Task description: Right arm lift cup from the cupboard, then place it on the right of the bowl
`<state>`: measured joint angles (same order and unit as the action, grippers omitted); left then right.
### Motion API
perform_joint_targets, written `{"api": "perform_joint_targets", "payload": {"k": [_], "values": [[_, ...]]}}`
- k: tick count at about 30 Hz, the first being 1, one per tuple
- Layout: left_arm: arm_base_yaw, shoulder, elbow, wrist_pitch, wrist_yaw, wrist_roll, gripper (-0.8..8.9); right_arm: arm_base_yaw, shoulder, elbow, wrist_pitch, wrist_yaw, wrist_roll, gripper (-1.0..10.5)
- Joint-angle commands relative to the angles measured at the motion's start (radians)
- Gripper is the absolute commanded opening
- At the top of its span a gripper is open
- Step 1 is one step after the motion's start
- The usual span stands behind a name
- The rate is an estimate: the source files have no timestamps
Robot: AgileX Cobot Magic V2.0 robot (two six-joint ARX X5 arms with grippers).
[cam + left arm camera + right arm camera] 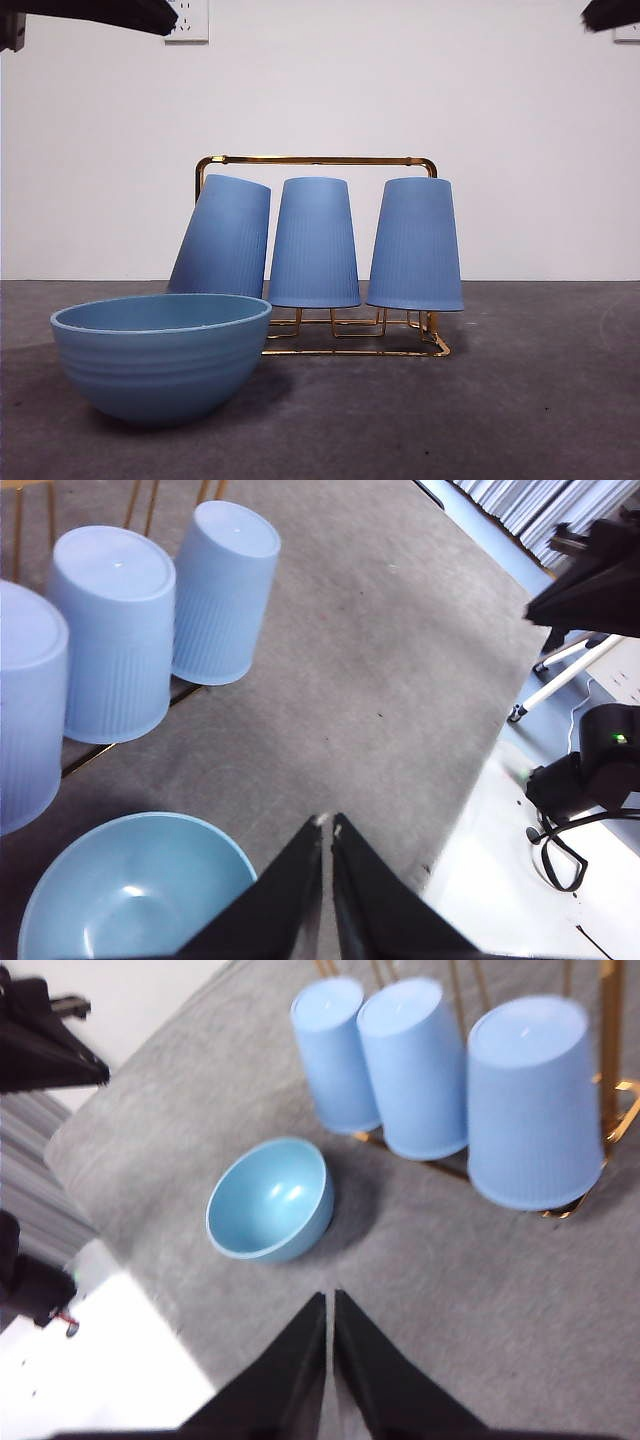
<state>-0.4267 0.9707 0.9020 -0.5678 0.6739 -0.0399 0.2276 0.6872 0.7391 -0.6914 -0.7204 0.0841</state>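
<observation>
Three light-blue ribbed cups stand upside down on the gold wire cupboard [318,160]: a tilted one at the left [224,238], one in the middle [314,243] and one at the right [416,245]. The blue bowl [160,353] sits on the grey table in front of the left cup. In the right wrist view my right gripper [329,1300] is shut and empty, high above the table, apart from the bowl [270,1200] and the cups [525,1100]. My left gripper [327,825] is shut and empty, above the table beside the bowl [130,890].
Both arms show only as black tips at the top corners of the front view [95,12] [612,12]. A white wall stands behind the rack. The table edge and the white floor [110,1360] lie beyond the bowl in the right wrist view.
</observation>
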Motion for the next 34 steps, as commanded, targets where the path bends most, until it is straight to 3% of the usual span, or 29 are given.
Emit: {"api": "perform_joint_targets", "payload": {"k": [1, 10, 12, 15, 17, 19, 25, 29, 34], "values": [[-0.012, 0.01, 0.027, 0.008, 0.011, 0.029, 0.15, 0.034, 0.027, 0.032, 0.011, 0.031, -0.013, 0.1], [-0.015, 0.01, 0.027, 0.014, 0.011, 0.055, 0.39, 0.085, 0.05, 0.044, 0.048, 0.068, -0.014, 0.1], [-0.015, 0.01, 0.027, 0.015, 0.011, 0.055, 1.42, 0.085, 0.05, 0.044, 0.055, 0.068, -0.014, 1.0], [-0.015, 0.01, 0.027, 0.015, 0.007, 0.055, 4.08, 0.085, 0.05, 0.044, 0.059, 0.068, -0.013, 3.8], [-0.015, 0.01, 0.027, 0.015, 0.006, 0.055, 5.42, 0.085, 0.05, 0.044, 0.059, 0.067, -0.012, 4.9], [-0.015, 0.01, 0.027, 0.016, 0.006, 0.055, 5.93, 0.085, 0.05, 0.044, 0.061, 0.067, -0.01, 5.3], [-0.015, 0.01, 0.027, 0.031, 0.006, 0.055, 5.94, 0.085, 0.05, 0.044, 0.082, 0.066, -0.004, 5.3], [-0.015, 0.01, 0.027, 0.035, 0.006, 0.039, 5.93, 0.085, 0.059, 0.046, 0.117, 0.067, 0.119, 5.3], [-0.015, 0.01, 0.027, 0.036, 0.006, 0.032, 5.93, 0.1, 0.134, 0.114, 0.082, 0.074, 0.144, 5.3]]}}
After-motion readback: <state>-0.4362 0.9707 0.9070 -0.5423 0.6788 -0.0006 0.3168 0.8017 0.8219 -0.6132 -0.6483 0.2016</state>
